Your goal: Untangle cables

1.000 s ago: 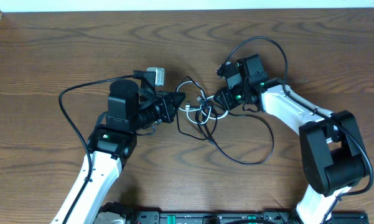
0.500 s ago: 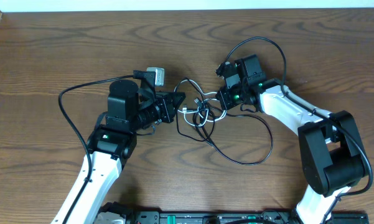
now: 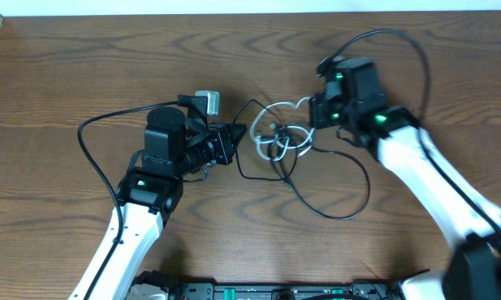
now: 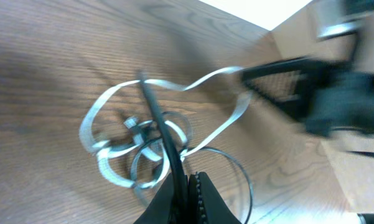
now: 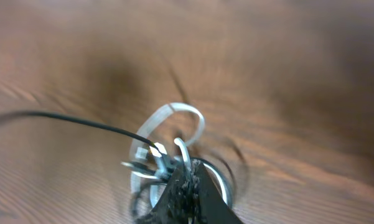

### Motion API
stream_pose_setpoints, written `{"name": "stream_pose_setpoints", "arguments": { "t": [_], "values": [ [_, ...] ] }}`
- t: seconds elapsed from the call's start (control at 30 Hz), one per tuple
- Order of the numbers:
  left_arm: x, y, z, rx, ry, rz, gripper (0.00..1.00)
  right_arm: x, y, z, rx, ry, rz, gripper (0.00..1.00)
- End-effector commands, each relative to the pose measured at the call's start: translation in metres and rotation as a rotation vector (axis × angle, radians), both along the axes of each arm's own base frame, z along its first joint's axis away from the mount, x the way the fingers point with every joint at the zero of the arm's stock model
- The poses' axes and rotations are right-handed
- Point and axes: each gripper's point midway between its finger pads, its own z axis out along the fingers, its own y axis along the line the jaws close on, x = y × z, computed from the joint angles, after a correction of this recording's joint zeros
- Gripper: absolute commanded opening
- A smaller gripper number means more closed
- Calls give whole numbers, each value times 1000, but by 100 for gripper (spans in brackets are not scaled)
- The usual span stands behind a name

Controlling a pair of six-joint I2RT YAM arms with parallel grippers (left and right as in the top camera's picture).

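A white cable (image 3: 273, 106) lies in tangled loops at mid table, crossed by a thin black cable (image 3: 343, 215) that trails off toward the front right. My left gripper (image 3: 238, 133) sits just left of the tangle, shut on the black cable (image 4: 154, 112), which runs out from between its fingers across the white loops (image 4: 92, 117). My right gripper (image 3: 313, 112) is at the tangle's right end, shut on a strand of the white cable (image 5: 174, 109), lifted a little and blurred. A black cable (image 5: 68, 119) leads off to the left in the right wrist view.
The left arm's own thick black cord (image 3: 85, 137) arcs out over the table's left side. A small grey box (image 3: 208, 102) rides on the left wrist. The table's far edge (image 3: 233, 12) runs along the top, and a black rail (image 3: 267, 292) lines the front.
My right gripper closed on the white cable and swung up and to the right, stretching the white loops out. The left gripper kept its place and grip.
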Motion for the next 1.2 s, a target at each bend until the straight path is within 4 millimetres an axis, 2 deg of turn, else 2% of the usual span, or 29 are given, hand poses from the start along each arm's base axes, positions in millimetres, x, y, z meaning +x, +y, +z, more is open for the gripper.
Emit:
{"name": "stream_pose_setpoints", "arguments": {
  "t": [0.0,0.07,0.2,0.33,0.4,0.5,0.57,0.7,0.77,0.8,0.9,1.17],
  "values": [
    [2,8,-2,43,-15,37,8,-4,-14,66,87,-124,-49,1],
    [1,8,-4,50,-10,34,8,-11,-19,91,123,-175,-53,1],
    [0,9,-7,63,-2,31,8,-22,-40,121,128,-246,-101,1],
    [1,11,-8,79,-9,40,8,-26,-73,125,84,-247,-215,1],
    [6,19,-11,110,-9,88,8,-28,-95,120,62,-222,-287,1],
    [9,24,-12,124,-13,113,8,-31,-117,111,51,-176,-337,1],
    [9,23,-12,124,-13,112,8,-35,-124,102,45,-134,-342,1],
    [8,23,-12,117,-8,113,8,-44,-118,79,5,-43,-303,2],
    [8,23,-12,117,-8,112,8,-48,-112,61,-3,29,-293,11],
    [8,23,-12,117,-8,112,8,-50,-104,43,-8,100,-288,15],
    [8,23,-12,115,-6,113,8,-49,-87,13,-37,193,-253,25],
    [8,22,-12,109,-2,110,8,-52,-47,-56,-128,362,-136,27]
  ]
}}
